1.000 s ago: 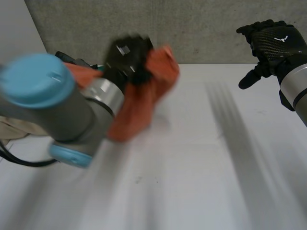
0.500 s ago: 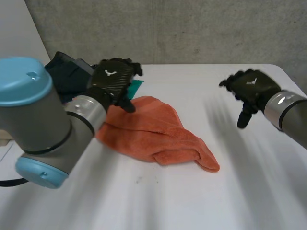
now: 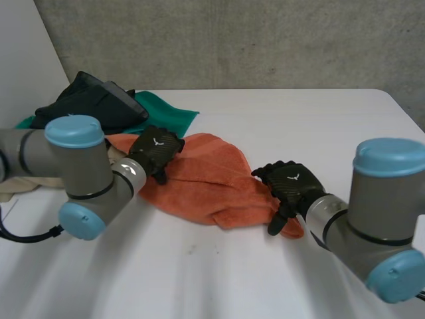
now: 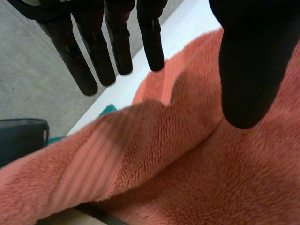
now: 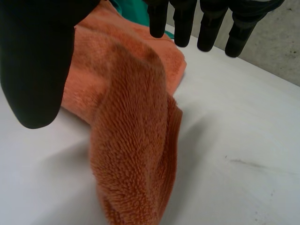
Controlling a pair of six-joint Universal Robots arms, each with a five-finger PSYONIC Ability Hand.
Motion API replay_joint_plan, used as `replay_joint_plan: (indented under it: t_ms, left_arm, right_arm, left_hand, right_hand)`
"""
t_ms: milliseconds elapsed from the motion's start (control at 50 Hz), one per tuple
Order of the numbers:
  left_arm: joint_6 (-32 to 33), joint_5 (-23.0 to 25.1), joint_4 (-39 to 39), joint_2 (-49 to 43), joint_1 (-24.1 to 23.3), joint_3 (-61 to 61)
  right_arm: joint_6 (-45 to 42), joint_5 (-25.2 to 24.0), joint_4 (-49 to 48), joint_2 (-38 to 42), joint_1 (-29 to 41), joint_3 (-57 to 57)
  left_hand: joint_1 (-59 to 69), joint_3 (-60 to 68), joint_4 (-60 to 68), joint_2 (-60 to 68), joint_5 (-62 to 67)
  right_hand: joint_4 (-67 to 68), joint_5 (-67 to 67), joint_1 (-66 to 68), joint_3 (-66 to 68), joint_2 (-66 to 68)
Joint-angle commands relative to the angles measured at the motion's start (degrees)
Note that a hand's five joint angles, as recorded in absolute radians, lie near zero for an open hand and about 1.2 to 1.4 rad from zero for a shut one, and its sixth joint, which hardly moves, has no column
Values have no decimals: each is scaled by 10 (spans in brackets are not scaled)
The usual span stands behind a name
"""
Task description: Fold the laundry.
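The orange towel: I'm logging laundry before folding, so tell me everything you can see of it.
The orange towel is fluffy terry, crumpled in a heap with folds, lying on the white table. The open left hand is over its left edge, the open right hand over its narrow right end.

Grey left arm (image 3: 81, 167) with light-blue caps comes in from the near left, elbow bent, forearm angled inward. Its black left hand (image 3: 156, 147) sits palm down, fingers (image 4: 117, 47) straight and loose, thumb (image 4: 248, 70) set well apart from them. Across the way, the grey right arm (image 3: 380, 211) bends in from the near right. The black right hand (image 3: 292, 185) points inward, palm down, fingers (image 5: 210, 28) straight, thumb (image 5: 37, 70) held wide.
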Motion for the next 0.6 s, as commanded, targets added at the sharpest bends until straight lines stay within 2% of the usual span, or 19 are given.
replay_joint_plan:
  t_ms: [20,60,120,180,200,260,360,420,480,600]
  left_arm:
    - [57,-5,-2,-59,-3,56]
    - [61,-5,-2,-57,-9,60]
    - [59,-9,-2,-54,-16,60]
    - [49,-34,-5,0,-45,56]
    - [32,-53,-2,54,-62,45]
    - [1,-76,2,127,-78,21]
    - [-64,-90,28,284,-95,-25]
    - [-81,-91,34,333,-98,-43]
    - [-86,-94,34,342,-100,-57]
    - [-85,-102,24,290,-106,-72]
  right_arm:
    - [-9,42,-36,50,14,-19]
    - [-8,57,-46,47,8,-25]
    - [-9,76,-64,26,4,-29]
    - [-16,75,-63,-27,5,-35]
    - [-28,74,-61,-61,2,-39]
    - [-79,74,-57,-120,-26,-60]
    - [-156,64,-57,-156,-79,-115]
    - [-165,49,-60,-159,-90,-162]
    - [-165,42,-64,-151,-88,-203]
    - [-155,27,-89,-22,-80,-302]
  left_hand:
    - [327,335,334,335,334]
    - [486,495,494,495,493]
    - [487,495,494,496,494]
    - [487,495,494,496,494]
    - [487,495,494,496,494]
    - [487,495,494,496,494]
    - [487,495,494,496,494]
    - [487,495,494,496,494]
    - [487,495,494,496,494]
    - [487,495,494,496,494]
  right_hand:
    - [337,334,337,336,340]
    - [662,659,662,661,665]
    - [664,661,664,663,666]
    - [664,661,664,663,666]
    - [664,661,664,663,666]
    - [664,661,664,663,666]
    - [664,661,664,663,666]
    - [664,661,664,663,666]
    - [664,661,664,663,666]
    - [664,661,664,663,666]
